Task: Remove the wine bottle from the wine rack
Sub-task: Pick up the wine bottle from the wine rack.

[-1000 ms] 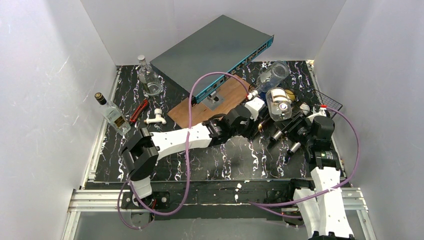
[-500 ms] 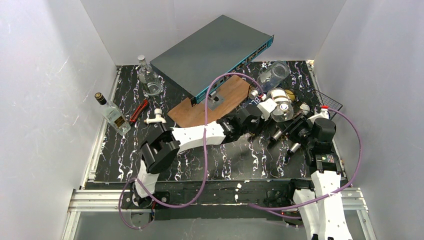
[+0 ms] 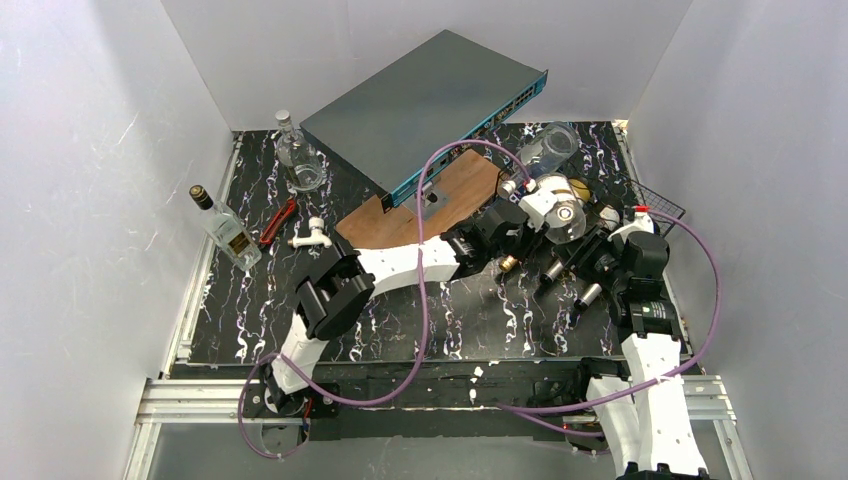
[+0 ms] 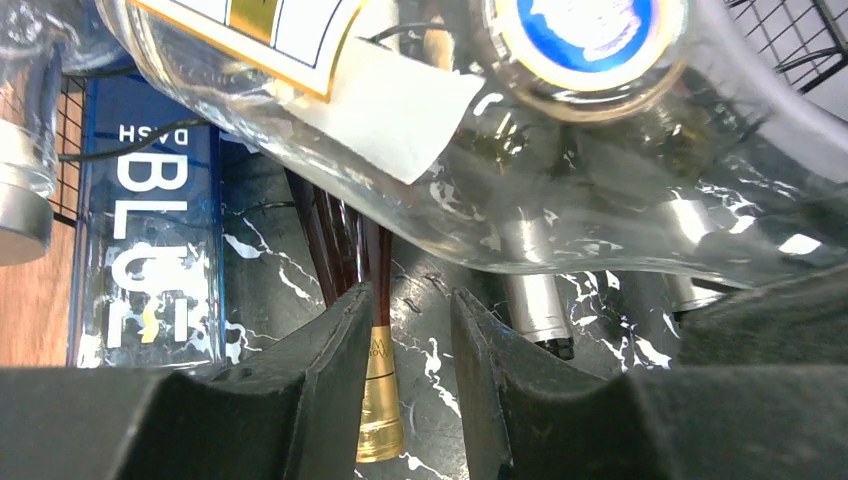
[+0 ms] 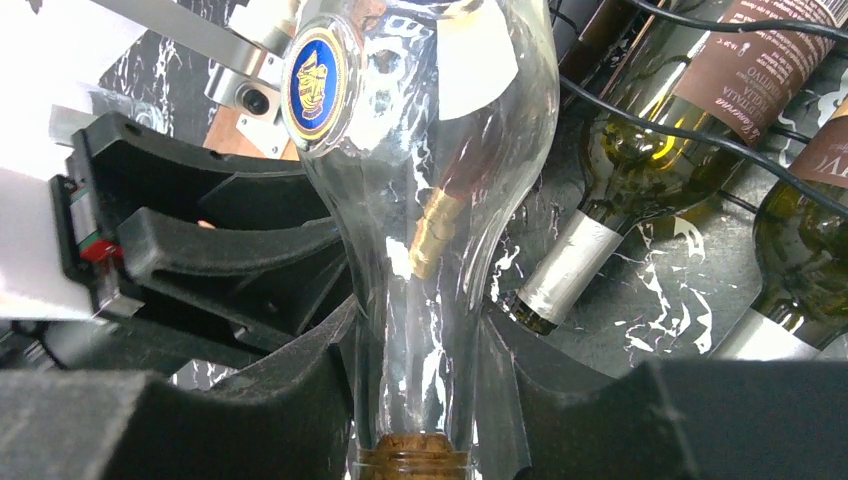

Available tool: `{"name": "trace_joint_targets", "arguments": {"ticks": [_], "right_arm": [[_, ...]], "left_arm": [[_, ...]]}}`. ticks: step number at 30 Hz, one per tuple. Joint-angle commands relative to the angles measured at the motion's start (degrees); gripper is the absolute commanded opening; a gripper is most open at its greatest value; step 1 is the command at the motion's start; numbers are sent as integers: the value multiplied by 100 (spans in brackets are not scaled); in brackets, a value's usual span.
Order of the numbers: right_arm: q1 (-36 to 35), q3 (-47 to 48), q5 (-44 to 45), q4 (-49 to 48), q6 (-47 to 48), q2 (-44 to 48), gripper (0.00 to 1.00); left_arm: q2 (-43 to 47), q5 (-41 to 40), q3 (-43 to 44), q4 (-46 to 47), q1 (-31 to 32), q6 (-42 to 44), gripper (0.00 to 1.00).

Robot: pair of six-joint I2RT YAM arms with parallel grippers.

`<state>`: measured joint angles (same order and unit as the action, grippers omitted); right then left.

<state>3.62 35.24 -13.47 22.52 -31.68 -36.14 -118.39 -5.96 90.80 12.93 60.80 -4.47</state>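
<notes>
From above, the clear glass bottle (image 3: 558, 208) sits just left of the grid end of the wine rack (image 3: 662, 205), on the right side of the black marbled table (image 3: 450, 320). Its round medallion is turned up toward the camera. The right arm (image 3: 640, 270) reaches in from the near side. The left arm (image 3: 400, 268) stretches across from the left, its wrist just beside the bottle.

At the left wrist, the left gripper (image 4: 408, 300) has its jaws drawn close with only a narrow slit between them, and I can see nothing pinched there. Through the slit, lower down, lies a dark bottle neck capped in gold foil (image 4: 380, 380). The clear bottle's colourless body fills the upper part, with a white-and-gold label and a round blue medallion. A flat blue box with white lettering (image 4: 150, 250) lies to the left.

At the right wrist, the right gripper (image 5: 415, 390) is clamped on the clear bottle's slim neck, one finger on each side, just above a cork-brown mouth. The glass swells from the neck into broad shoulders that carry the blue-and-gold medallion. Behind it, green wine bottles (image 5: 640, 140) with silver foil necks lie under the rack's thin black wires.
</notes>
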Motion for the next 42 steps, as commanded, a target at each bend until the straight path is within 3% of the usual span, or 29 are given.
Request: {"name": "trace_joint_targets", "arguments": {"ticks": [1, 5, 9, 13, 20, 28, 33, 37, 42], "right_arm": [[8, 241, 80, -301, 372, -21, 29], [7, 186, 135, -310, 496, -57, 47], [7, 152, -95, -334, 783, -94, 71], [16, 188, -72, -337, 795, -157, 77], [16, 471, 26, -53, 874, -339, 61], [16, 678, 74, 130, 1055, -342, 53], [16, 668, -43, 105, 1143, -326, 28], [16, 685, -244, 96, 1205, -325, 2], [16, 842, -438, 148, 1332, -276, 1]], "left_arm": [[-46, 77, 147, 246, -68, -185, 33], [-163, 126, 188, 400, -93, -344, 33], [-295, 209, 284, 547, -112, -472, 33], [-382, 305, 387, 596, -153, -556, 33], [-441, 376, 513, 631, -171, -590, 33], [-426, 384, 483, 639, -191, -599, 33], [-418, 401, 466, 641, -207, -609, 33], [-403, 424, 464, 641, -208, -601, 33], [-347, 453, 448, 648, -208, -595, 33]]}}
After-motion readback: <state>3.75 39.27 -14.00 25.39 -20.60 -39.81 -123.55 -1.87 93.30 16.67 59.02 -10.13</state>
